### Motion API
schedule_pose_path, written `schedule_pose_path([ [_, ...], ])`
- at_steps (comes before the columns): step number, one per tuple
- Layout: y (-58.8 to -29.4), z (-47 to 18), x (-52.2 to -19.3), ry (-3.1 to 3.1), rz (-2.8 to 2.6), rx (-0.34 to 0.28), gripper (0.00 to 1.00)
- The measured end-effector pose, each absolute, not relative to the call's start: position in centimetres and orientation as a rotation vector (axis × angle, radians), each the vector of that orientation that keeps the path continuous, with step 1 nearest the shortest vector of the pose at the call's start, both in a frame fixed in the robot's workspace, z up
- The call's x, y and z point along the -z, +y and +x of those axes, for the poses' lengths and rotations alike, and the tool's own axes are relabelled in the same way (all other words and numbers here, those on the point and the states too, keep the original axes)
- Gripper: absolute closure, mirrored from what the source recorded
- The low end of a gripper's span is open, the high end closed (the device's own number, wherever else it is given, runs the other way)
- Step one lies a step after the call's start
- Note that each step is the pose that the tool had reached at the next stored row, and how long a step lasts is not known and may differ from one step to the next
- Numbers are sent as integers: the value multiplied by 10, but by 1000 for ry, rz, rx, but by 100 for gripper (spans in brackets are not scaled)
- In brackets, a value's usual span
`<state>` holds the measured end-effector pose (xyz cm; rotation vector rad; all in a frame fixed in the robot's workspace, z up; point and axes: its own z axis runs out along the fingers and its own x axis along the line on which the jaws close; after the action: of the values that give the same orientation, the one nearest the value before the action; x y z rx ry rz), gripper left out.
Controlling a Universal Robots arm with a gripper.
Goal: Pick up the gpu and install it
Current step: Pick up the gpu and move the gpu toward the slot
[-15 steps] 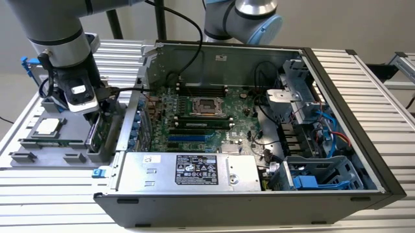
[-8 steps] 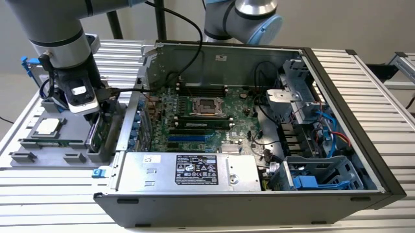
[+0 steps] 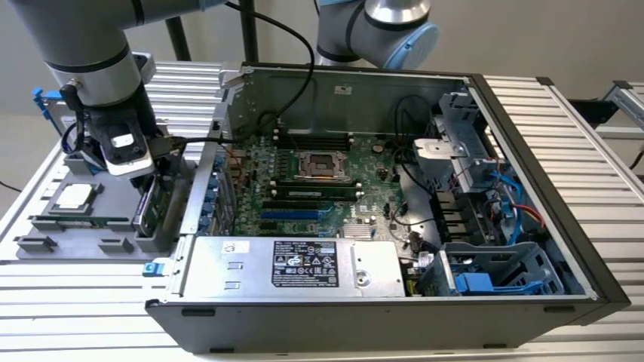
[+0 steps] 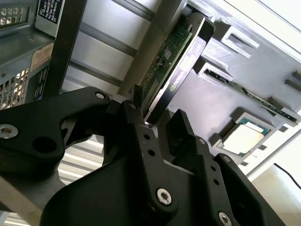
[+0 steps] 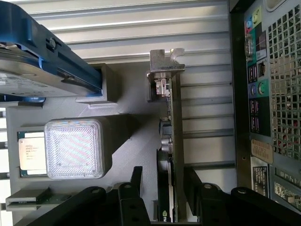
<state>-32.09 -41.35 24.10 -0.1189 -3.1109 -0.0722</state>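
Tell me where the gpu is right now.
The gpu stands on edge in the grey tray at the exterior view's left, right beside the computer case, between the fingers of the gripper.

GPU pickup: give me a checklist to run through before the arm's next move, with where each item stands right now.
1. Pincer straddles the gpu: ok, it flanks the card on both sides in both wrist views.
2. Pincer closed on the card: not ok, a gap shows on the shroud side in the first wrist view.
3. gpu standing on edge in the gray tray: ok.
4. Computer case open on top: ok.
5. Blue expansion slot unoccupied: ok.
6. Cables clear of that slot: cannot tell.
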Motion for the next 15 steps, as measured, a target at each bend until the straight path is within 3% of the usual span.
schedule_pose_path([
  [1,-413,-321,-241,-3111,-119,72,0],
  [2,-413,-321,-241,-3111,-119,72,100],
  [15,-413,-321,-241,-3111,-119,72,100],
])
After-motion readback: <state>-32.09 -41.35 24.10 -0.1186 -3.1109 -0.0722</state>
